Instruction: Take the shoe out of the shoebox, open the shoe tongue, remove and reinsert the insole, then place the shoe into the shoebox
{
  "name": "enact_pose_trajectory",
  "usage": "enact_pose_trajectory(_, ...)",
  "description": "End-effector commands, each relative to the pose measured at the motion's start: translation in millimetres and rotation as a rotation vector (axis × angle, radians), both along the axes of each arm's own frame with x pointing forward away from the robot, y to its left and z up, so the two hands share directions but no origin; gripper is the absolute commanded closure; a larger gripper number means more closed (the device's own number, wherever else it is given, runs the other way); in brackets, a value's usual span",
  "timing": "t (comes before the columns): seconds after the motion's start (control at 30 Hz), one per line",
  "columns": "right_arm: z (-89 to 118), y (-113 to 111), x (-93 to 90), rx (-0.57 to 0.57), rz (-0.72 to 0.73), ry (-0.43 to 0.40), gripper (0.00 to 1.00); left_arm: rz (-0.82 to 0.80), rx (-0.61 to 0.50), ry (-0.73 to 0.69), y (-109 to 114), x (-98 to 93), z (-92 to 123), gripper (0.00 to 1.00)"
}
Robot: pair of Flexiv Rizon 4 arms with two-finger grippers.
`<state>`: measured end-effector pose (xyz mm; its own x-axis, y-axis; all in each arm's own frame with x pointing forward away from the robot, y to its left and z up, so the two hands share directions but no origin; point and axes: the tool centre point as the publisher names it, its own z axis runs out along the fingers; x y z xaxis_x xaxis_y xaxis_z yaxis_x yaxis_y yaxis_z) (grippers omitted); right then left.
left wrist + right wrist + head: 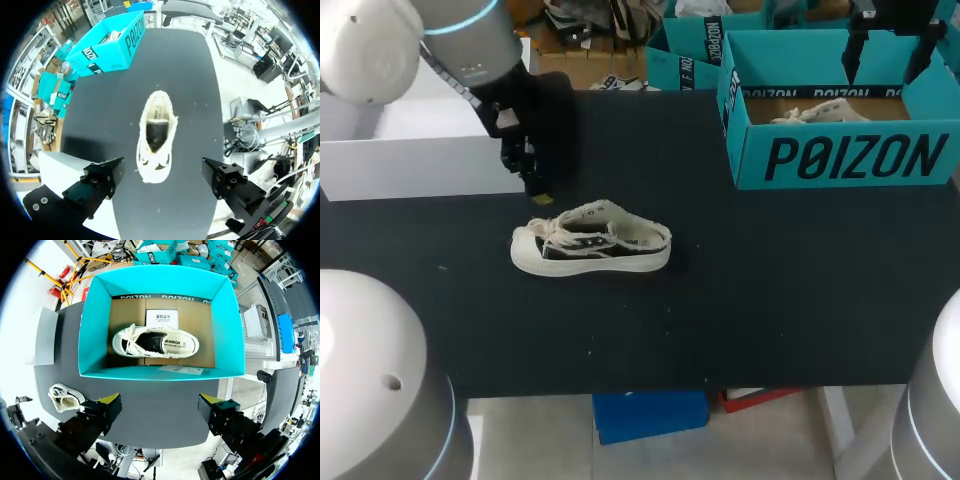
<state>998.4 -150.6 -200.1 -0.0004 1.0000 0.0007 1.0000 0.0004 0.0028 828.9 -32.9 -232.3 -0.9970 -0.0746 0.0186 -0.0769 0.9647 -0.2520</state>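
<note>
The left fingers [102, 180] are spread wide and hold nothing. They hang above the left part of the worktop [770, 280], with the shoe [157, 135] just ahead of and below them. The shoe stands on its sole, clear of both fingers, with its toe pointing left and its mouth facing up. From above, its inside shows dark at the front and pale at the heel. I cannot tell whether the insole is seated or whether the tongue has been pulled open.

The right fingers [107, 407] are also spread and empty. They hover over the box [850, 160] at the far right. A second shoe [155, 342] stands on its sole on the cardboard floor of the box.

By my reading, only the first step is done, since one shoe is out of the box and on the worktop. Opening the tongue, pulling the insole out and putting it back, and returning the shoe to the box all appear to be left. The left arm looks best placed to start on the tongue.
</note>
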Motion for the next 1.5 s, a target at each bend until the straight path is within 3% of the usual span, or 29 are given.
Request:
enact_pose_trajectory(0.03, 0.1, 0.2, 0.7, -0.001, 0.0, 0.001, 0.0, -0.038, -0.175, 0.007, 38.2, -10.0, -9.2, 0.0)
enact_pose_trajectory(0.17, 0.1, 0.2, 0.7, -0.001, 0.0, 0.001, 0.0, -0.064, -0.206, 0.054, 52.6, -10.5, -17.6, 0.0)
enact_pose_trajectory(0.87, 0.1, 0.2, 0.7, -0.001, 0.0, 0.001, 0.0, -0.064, -0.206, 0.054, 52.6, -10.5, -17.6, 0.0)
enact_pose_trajectory(1.3, 0.1, 0.2, 0.7, -0.001, 0.0, 0.001, 0.0, 0.0, -0.548, -0.035, 69.0, -20.6, -45.2, 0.0)
enact_pose_trajectory(1.5, 0.1, 0.2, 0.7, -0.001, 0.0, 0.001, 0.0, 0.037, -0.62, -0.045, 74.4, -18.9, -58.6, 0.0)
